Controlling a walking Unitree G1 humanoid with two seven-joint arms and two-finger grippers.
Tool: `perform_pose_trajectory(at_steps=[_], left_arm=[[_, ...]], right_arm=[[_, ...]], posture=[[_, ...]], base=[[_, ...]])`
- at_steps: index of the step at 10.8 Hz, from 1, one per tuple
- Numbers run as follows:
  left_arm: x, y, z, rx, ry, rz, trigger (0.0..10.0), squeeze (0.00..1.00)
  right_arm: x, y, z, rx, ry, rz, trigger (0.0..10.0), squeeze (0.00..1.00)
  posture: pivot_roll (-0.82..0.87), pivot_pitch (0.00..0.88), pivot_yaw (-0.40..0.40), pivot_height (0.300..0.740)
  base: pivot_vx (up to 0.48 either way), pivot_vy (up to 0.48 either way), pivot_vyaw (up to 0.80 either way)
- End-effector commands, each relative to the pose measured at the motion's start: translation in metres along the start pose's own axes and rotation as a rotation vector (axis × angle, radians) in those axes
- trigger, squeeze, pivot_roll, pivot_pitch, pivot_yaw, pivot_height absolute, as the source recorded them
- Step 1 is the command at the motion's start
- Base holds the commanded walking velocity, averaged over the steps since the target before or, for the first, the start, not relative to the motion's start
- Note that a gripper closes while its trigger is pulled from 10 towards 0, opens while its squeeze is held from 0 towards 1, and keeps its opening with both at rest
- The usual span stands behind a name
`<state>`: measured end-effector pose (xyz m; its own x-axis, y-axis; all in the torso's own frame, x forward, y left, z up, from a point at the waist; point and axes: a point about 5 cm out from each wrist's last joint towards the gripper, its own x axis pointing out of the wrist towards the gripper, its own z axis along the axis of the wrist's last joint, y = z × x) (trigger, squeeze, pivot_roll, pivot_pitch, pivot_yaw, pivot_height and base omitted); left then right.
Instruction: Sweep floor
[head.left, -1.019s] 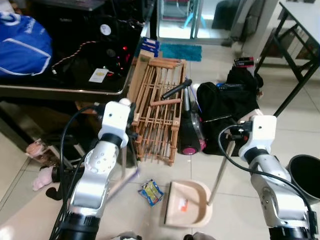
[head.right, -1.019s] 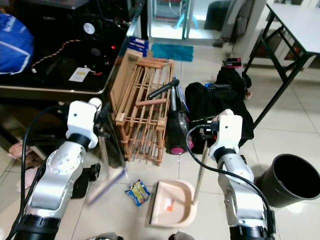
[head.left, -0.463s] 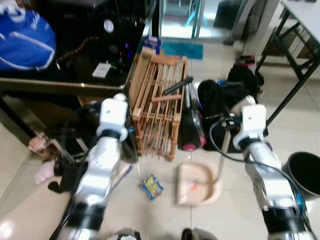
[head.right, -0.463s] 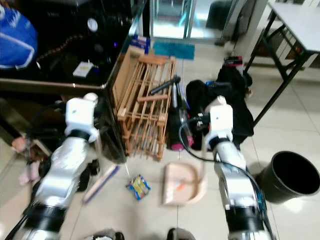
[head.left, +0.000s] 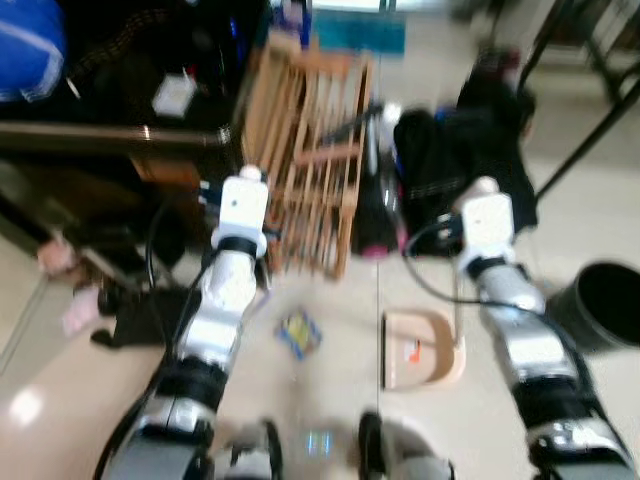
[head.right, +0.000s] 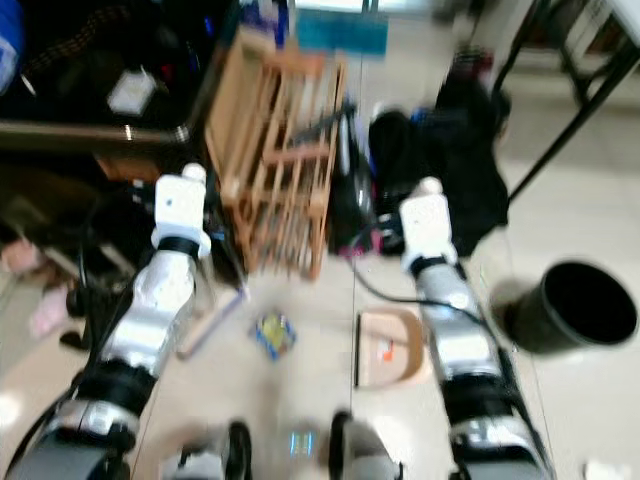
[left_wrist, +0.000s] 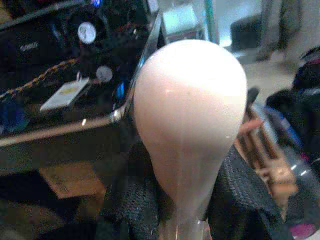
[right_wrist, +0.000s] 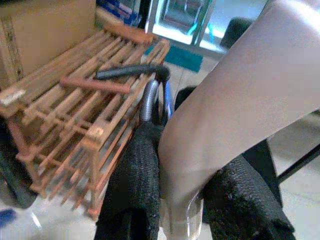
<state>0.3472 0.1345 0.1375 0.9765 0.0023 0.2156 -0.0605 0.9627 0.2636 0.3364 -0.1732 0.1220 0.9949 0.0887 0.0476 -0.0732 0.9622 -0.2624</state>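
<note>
Now my left fingers (left_wrist: 130, 210) clamp the broom handle (left_wrist: 190, 125), my right fingers (right_wrist: 132, 180) the dustpan handle (right_wrist: 235, 110). The blurred wrapper (head.left: 298, 333) seemingly lies beside the dustpan (head.left: 425, 348); next, sweep it in.

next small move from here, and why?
Probably sweep the broom, shut in the left gripper, rightward against the blue-yellow wrapper toward the dustpan. The wrapper lies on the tiles between the broom head and the pan's open edge; the right gripper is clamped on the pan handle, and a small orange scrap already sits inside.
</note>
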Motion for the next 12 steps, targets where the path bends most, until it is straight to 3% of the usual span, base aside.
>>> perform_pose_trajectory(at_steps=[1,3,5,6,9,12], left_arm=[[0.001,0.003,-0.001,0.055,-0.018,0.025,10.0,0.00],[0.005,-0.004,-0.011,0.050,0.002,0.050,10.0,0.00],[0.012,-0.014,-0.007,0.026,0.009,0.054,10.0,0.00],[0.018,-0.017,-0.002,0.025,0.001,0.049,10.0,0.00],[0.034,-0.014,0.010,0.042,-0.024,0.043,10.0,0.00],[0.037,-0.018,0.012,0.016,-0.002,0.033,10.0,0.00]], right_arm=[[0.000,0.004,-0.002,-0.020,0.001,0.005,10.0,0.00],[-0.003,0.032,-0.008,0.027,0.007,0.030,10.0,0.00],[-0.013,0.064,-0.005,0.128,0.003,0.084,10.0,0.00],[-0.016,0.068,0.000,0.157,-0.005,0.095,10.0,0.00],[-0.023,0.049,0.009,0.120,-0.025,0.084,10.0,0.00],[-0.031,0.044,0.017,0.134,-0.023,0.101,10.0,0.00]], posture=[[-0.03,0.373,0.016,0.740],[-0.04,0.393,0.021,0.740],[-0.06,0.395,0.034,0.740],[-0.07,0.398,0.036,0.740],[-0.10,0.393,0.035,0.740],[-0.12,0.384,0.034,0.740]], base=[[0.000,0.000,0.00],[0.000,0.000,0.00],[0.000,0.000,0.00],[0.000,0.000,0.00],[0.000,0.000,0.00],[0.000,0.000,0.00]])
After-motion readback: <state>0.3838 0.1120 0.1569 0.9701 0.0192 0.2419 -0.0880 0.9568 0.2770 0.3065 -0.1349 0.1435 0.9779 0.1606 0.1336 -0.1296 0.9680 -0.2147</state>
